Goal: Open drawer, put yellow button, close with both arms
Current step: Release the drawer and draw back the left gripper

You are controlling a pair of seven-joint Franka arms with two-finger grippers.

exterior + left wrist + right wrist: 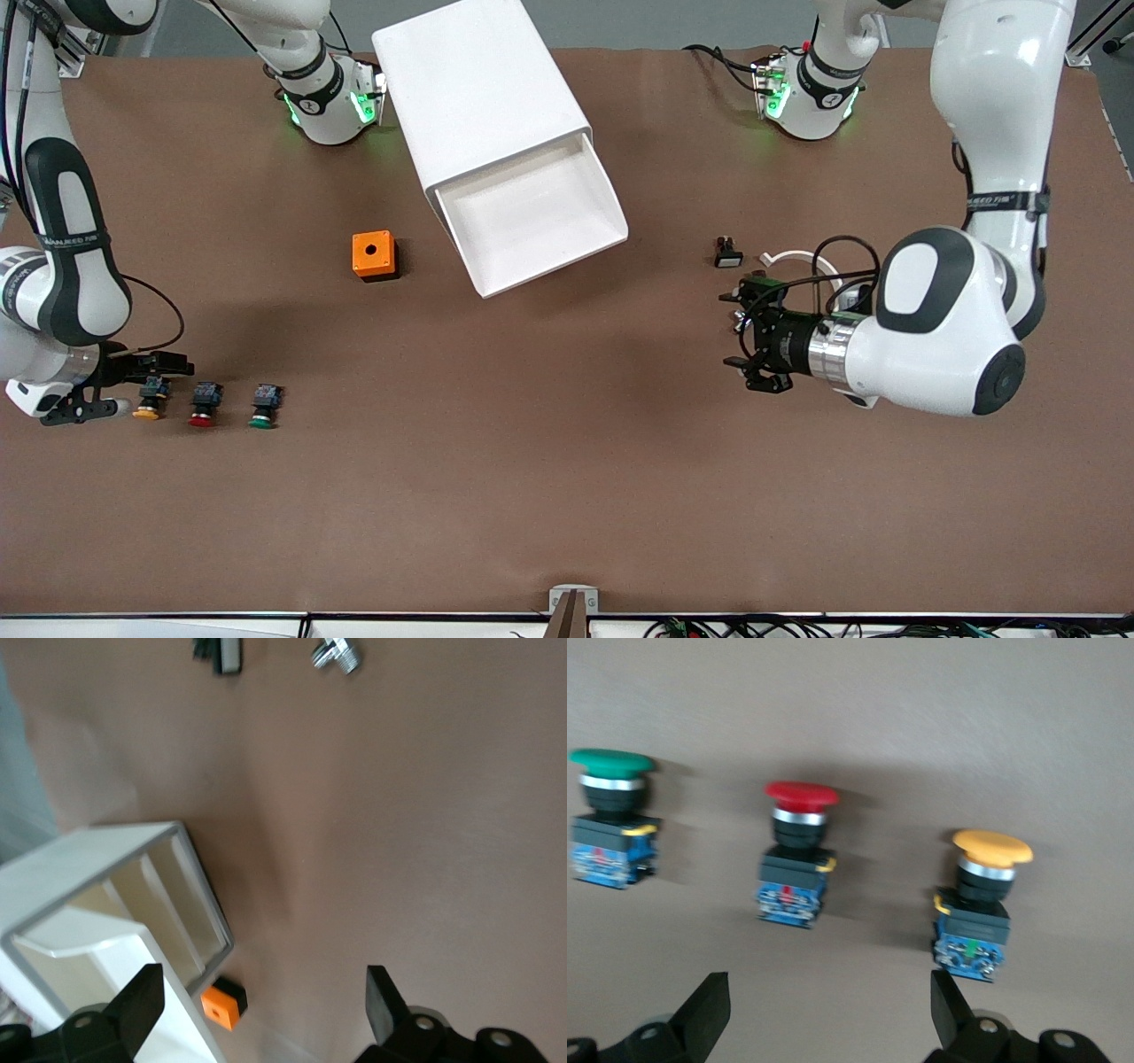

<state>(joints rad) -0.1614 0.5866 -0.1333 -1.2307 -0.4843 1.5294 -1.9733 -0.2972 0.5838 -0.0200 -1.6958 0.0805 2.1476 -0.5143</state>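
Three buttons lie nearest; the right gripper (113, 390), fingers spread, lines up on the yellow button (149, 400). Beside the pulled-out drawer (532, 217), the left gripper (737, 341) moves, fingers apart.

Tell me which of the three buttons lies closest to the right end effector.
The yellow button, last in the row toward the right arm's end of the table. The open right end effector is beside it.
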